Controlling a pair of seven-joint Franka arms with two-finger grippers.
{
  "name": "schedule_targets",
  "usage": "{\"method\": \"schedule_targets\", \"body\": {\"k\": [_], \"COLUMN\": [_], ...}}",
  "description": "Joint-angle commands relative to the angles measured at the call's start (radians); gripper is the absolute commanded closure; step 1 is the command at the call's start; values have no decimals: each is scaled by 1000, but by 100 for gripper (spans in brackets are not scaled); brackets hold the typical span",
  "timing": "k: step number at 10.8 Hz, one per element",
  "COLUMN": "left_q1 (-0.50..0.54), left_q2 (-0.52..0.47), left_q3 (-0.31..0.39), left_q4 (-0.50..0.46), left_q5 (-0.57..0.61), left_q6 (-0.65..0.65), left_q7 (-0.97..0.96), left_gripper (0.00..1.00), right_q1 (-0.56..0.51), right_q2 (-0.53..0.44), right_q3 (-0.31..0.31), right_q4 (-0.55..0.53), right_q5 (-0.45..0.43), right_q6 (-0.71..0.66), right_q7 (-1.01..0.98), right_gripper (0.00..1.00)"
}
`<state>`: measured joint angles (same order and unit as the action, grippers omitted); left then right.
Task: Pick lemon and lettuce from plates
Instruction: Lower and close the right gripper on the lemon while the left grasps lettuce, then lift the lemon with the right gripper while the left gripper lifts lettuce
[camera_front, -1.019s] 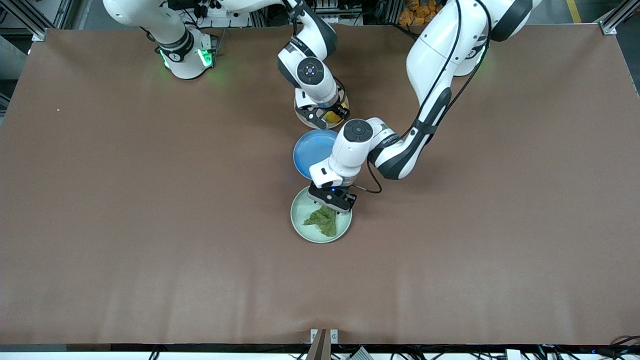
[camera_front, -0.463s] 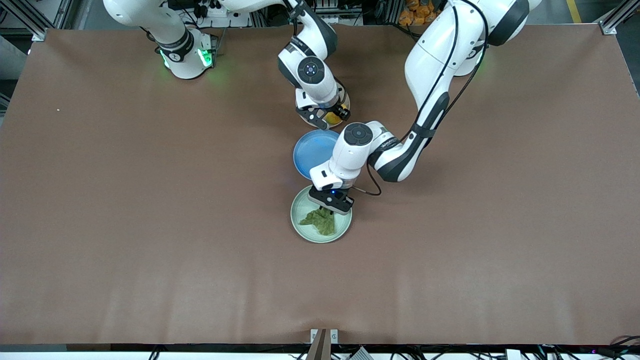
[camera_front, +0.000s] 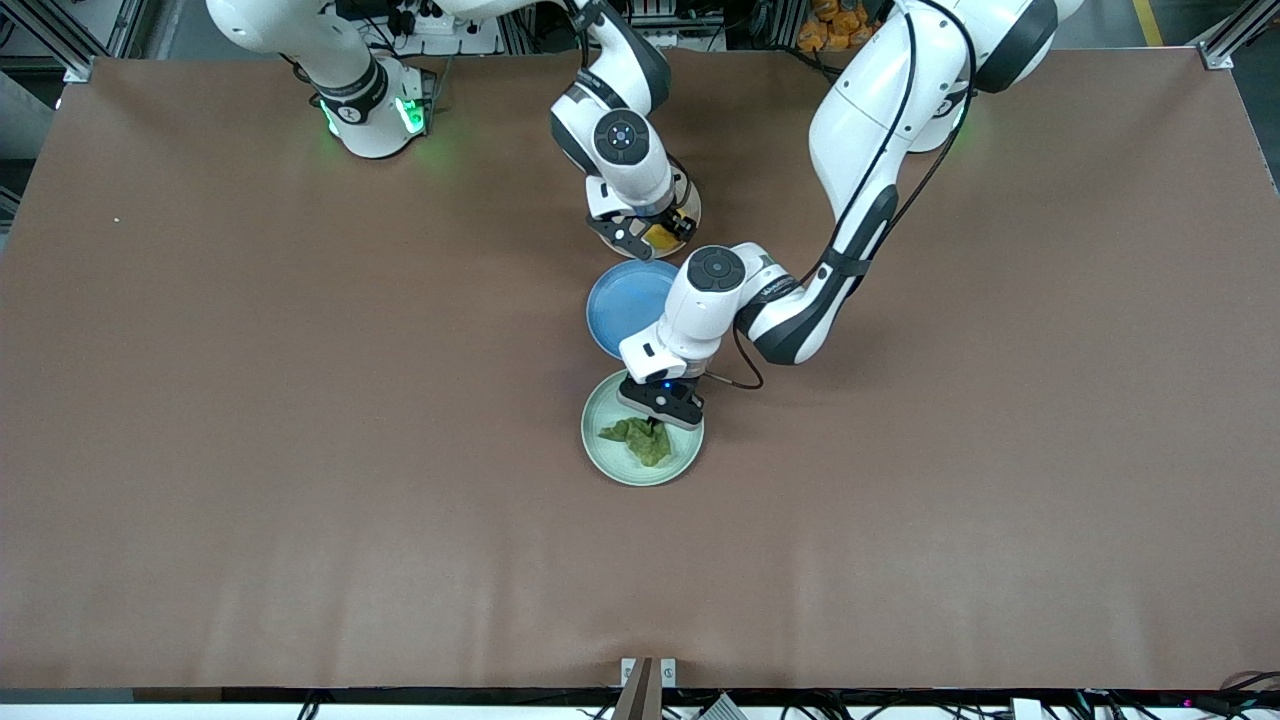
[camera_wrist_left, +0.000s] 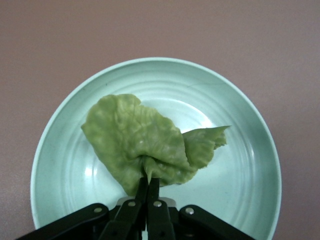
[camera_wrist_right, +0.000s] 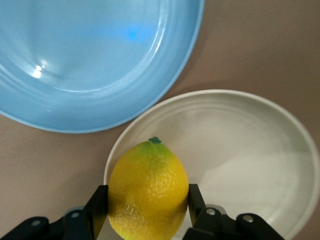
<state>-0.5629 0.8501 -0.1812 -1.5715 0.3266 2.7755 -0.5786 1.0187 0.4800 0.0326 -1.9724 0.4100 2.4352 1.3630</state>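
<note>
front view: right gripper (camera_front: 652, 233) hides most of beige plate (camera_front: 688, 199); right wrist view: blue plate (camera_wrist_right: 95, 60) cut off.

Even, bright overhead light fills the front view, and the matte brown table cover (camera_front: 300, 450) shows no glare, only faint creases near the camera. Soft shadows pool under both white arms and beside the 3 plates. Green lamps glow on the right arm's base (camera_front: 370, 115). In the right wrist view, the glossy round blue plate (camera_wrist_right: 75, 60) carries small white highlights and a blurred blue reflection, and looks slightly soft, while the dimpled yellow lemon (camera_wrist_right: 148, 190) is sharp. In the left wrist view, the pale mint green plate (camera_wrist_left: 240, 165) shows mild sheen on its rings; the black fingers (camera_wrist_left: 150, 210) are slightly out of focus.
</note>
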Motion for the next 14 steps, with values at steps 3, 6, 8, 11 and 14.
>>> {"method": "schedule_targets", "body": {"k": [3, 6, 8, 11, 14], "left_q1": [-9, 1, 5, 17, 50], "left_q2": [-26, -80, -118, -180, -279], "left_q3": [11, 8, 3, 0, -3], "left_q4": [16, 10, 8, 4, -19], "left_q5": [-8, -9, -12, -43, -124], "left_q6": [3, -36, -88, -158, -233], "left_q7": [-75, -99, -125, -138, -136], "left_gripper": [100, 100, 100, 100, 100], "right_q1": [-6, -90, -176, -346, -452], "right_q2": [-148, -210, -230, -262, -256], "right_q3": [-49, -56, -56, -60, -59], "right_q4": [-80, -115, -115, -111, -108], "right_q5": [-130, -157, -166, -172, -294], "right_q6": [-160, -243, -300, -378, -380], "right_q7": [-4, -135, -247, -457, -539], "right_gripper": [100, 100, 100, 100, 100]}}
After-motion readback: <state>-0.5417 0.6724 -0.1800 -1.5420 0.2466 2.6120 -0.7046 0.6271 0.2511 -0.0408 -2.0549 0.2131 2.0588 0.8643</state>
